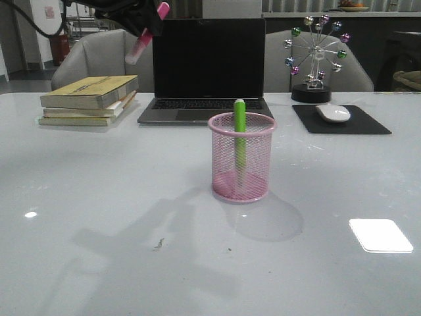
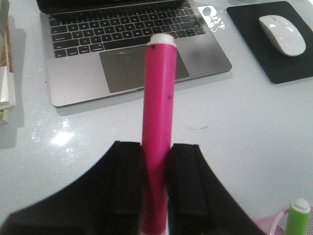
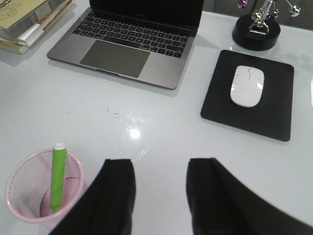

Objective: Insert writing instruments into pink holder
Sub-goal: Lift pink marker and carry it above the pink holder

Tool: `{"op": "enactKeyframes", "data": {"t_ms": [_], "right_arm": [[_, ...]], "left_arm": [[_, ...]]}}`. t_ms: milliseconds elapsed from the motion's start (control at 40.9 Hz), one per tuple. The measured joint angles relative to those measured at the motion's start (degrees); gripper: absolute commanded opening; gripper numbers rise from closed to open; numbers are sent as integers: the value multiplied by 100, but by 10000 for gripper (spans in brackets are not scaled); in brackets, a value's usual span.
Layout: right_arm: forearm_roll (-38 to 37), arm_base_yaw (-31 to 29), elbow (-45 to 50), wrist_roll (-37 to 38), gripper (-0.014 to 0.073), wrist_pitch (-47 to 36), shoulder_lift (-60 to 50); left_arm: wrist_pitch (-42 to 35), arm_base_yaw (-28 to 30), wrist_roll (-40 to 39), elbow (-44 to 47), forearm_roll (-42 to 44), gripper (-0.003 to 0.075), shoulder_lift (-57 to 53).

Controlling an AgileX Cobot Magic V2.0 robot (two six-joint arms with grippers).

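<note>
The pink holder (image 1: pixel 242 158) stands at the table's middle, with the lime green marker (image 1: pixel 240 135) upright inside it, tip above the rim. High at the upper left of the front view, my left gripper (image 1: pixel 150 25) is shut on the bright pink marker (image 1: pixel 146 34), which hangs tilted in the air above the books and laptop. The left wrist view shows that pink marker (image 2: pixel 157 122) clamped between both fingers of the left gripper (image 2: pixel 156 152). My right gripper (image 3: pixel 159 169) is open and empty, high above the table, well clear of the holder (image 3: pixel 29 196) and green marker (image 3: pixel 57 174); it is outside the front view.
An open laptop (image 1: pixel 207 72) sits behind the holder. A stack of books (image 1: pixel 89 99) lies at the back left. A white mouse (image 1: pixel 333 112) on a black pad (image 1: pixel 342 120) and a ferris-wheel ornament (image 1: pixel 317 56) are at the back right.
</note>
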Motion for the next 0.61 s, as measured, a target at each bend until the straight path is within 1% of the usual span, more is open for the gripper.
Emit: {"op": "enactKeyframes", "data": {"t_ms": [245,612], "right_arm": [[0,-29,0,0,381,97,0],[0,-38,0,-10,381,129,0]], "left_arm": [[-59,-245,0,0,60,91,-9],[-443,-630,0,47,242,91,-251]]}}
